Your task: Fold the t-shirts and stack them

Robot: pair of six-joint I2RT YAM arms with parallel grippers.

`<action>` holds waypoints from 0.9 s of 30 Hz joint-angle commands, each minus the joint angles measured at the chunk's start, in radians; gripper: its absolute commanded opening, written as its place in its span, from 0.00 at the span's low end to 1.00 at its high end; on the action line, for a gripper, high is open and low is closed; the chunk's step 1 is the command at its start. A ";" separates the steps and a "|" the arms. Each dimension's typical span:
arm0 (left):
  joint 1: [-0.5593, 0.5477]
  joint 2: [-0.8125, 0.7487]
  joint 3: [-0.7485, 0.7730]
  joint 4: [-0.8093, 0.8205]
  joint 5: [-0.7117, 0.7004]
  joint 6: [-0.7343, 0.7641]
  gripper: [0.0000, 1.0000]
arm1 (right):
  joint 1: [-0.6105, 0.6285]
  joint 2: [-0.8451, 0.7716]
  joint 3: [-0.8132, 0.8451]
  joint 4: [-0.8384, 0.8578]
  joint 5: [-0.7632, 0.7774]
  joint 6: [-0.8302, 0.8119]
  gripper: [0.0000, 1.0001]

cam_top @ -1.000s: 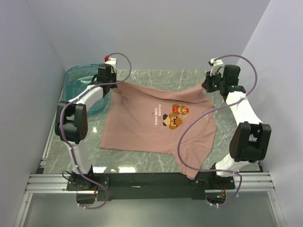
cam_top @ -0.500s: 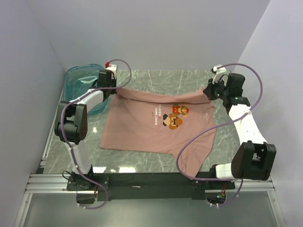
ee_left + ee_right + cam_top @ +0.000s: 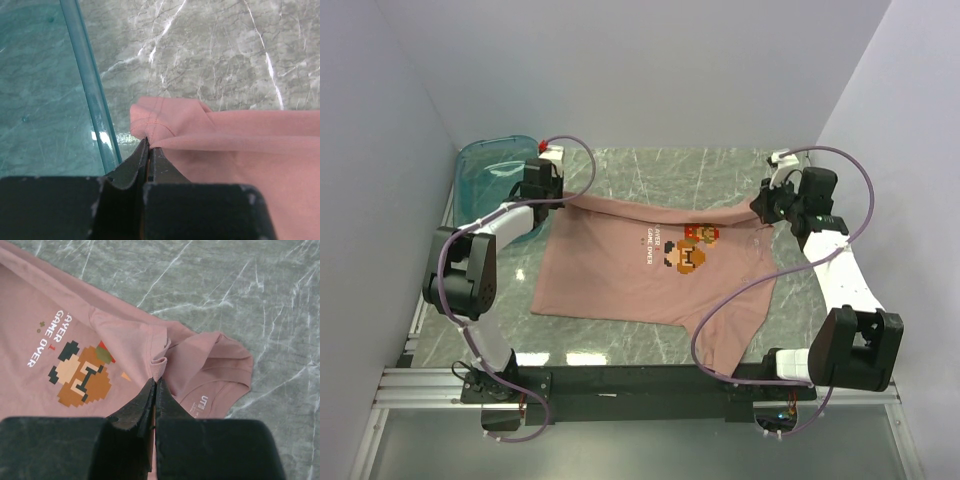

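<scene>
Item: one dusty-pink t-shirt (image 3: 620,270), short-sleeved, lying chest-up on the grey-green marbled surface (image 3: 650,165) between the two arms. Its near portion lies flat, and one sleeve trails toward the near right. The far edge is raised and drawn in a straight line from one set of fingers to the other. Markings: a brown-orange pixel figure (image 3: 688,250) with white lettering (image 3: 651,246) just to its left. In the right wrist view a printed neck label shows inside the collar. Left fingers (image 3: 141,155): shut tight on a hemmed corner of the t-shirt at the far left, right beside the wall of the tub. Right fingers (image 3: 146,395): shut tight on bunched cloth at the ribbed collar, at the far right. Adjacent item: a teal see-through plastic tub (image 3: 480,150) at the far left corner of the surface. Whether it touches the cloth cannot be told.
</scene>
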 commanded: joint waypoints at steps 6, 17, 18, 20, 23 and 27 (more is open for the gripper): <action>-0.004 -0.066 -0.057 0.065 0.019 -0.001 0.01 | -0.007 -0.082 -0.050 0.001 -0.042 -0.020 0.00; -0.004 -0.092 -0.108 0.081 0.027 -0.004 0.09 | -0.007 -0.120 -0.096 -0.022 -0.052 -0.036 0.00; -0.005 -0.093 -0.114 0.081 0.025 -0.008 0.11 | -0.007 -0.120 -0.098 -0.025 -0.050 -0.036 0.00; -0.005 -0.104 -0.125 0.085 0.025 -0.012 0.18 | -0.007 -0.125 -0.101 -0.025 -0.050 -0.037 0.00; -0.008 -0.136 -0.142 0.097 0.031 -0.022 0.34 | -0.006 -0.125 -0.107 -0.022 -0.042 -0.039 0.00; -0.013 -0.187 -0.160 0.116 0.048 -0.018 0.46 | -0.007 -0.122 -0.113 -0.022 -0.047 -0.042 0.00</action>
